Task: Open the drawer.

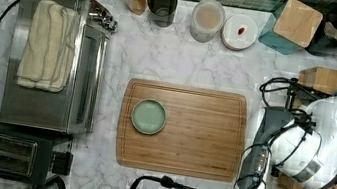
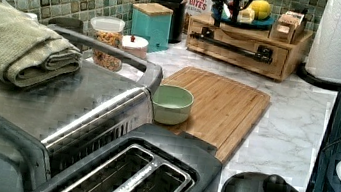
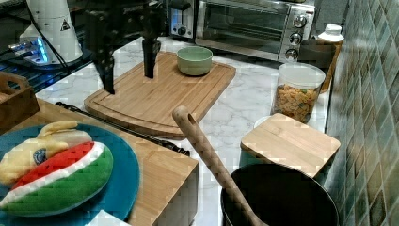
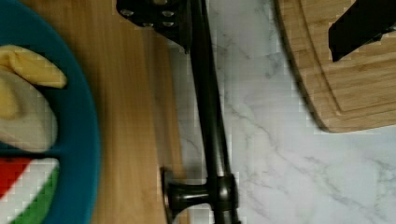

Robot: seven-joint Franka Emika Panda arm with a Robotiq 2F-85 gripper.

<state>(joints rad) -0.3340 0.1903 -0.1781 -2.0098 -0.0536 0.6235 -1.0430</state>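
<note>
My claw (image 3: 128,79) hangs wide open above the drawer's handle; the bowl (image 3: 194,60) on the board (image 3: 160,92) looks empty.

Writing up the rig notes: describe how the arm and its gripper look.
The arm is glossy white with rounded housings, a round dark cap with a blue light, and black cables looped along it. The gripper is black, with two long, flat fingers.

A long black bar handle (image 4: 208,107) stands off the light-wood drawer (image 4: 133,107) on a knobbed post (image 4: 187,195), over the marble surface (image 4: 266,140). A teal plate (image 4: 81,130) of toy food rests on the wood. One end effector finger (image 4: 362,25) hangs over the marble by the cutting board (image 4: 355,88).
</note>
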